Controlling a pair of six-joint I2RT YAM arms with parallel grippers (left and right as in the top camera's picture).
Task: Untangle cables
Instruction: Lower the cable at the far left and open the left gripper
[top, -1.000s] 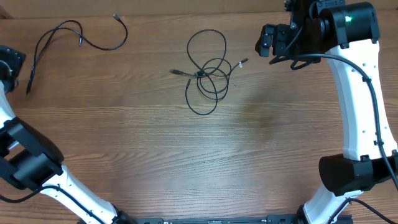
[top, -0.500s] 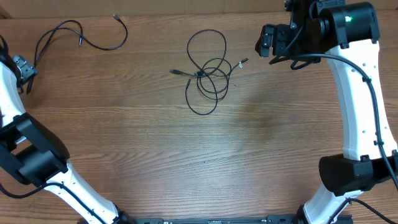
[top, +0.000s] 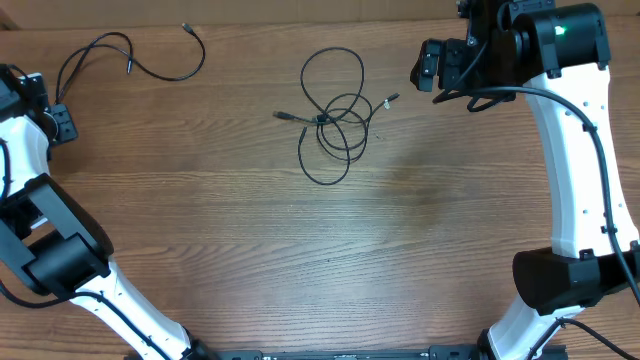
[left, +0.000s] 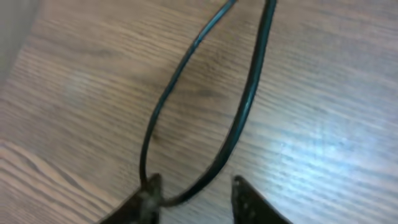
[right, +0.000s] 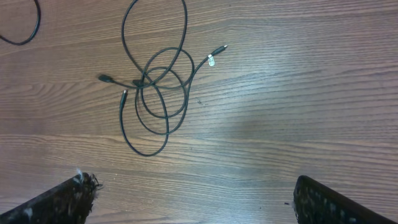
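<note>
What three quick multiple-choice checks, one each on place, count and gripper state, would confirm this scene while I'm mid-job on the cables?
1. Where on the table does the tangled bundle lie in the overhead view?
A. Around the middle, toward the far edge
B. At the near edge, between the arm bases
C. In the far right corner

2. How many separate groups of cable are there?
A. One
B. Two
C. Four

3. What state is the right gripper in?
A. Shut on a cable
B. Shut on nothing
C. Open, holding nothing

Answers:
1. A, since the loops sit centrally in the upper part of the overhead view.
2. B, since there is the tangled bundle plus one loose cable apart at the far left.
3. C, since the right wrist view shows its fingers wide apart, with only bare wood between them.
</note>
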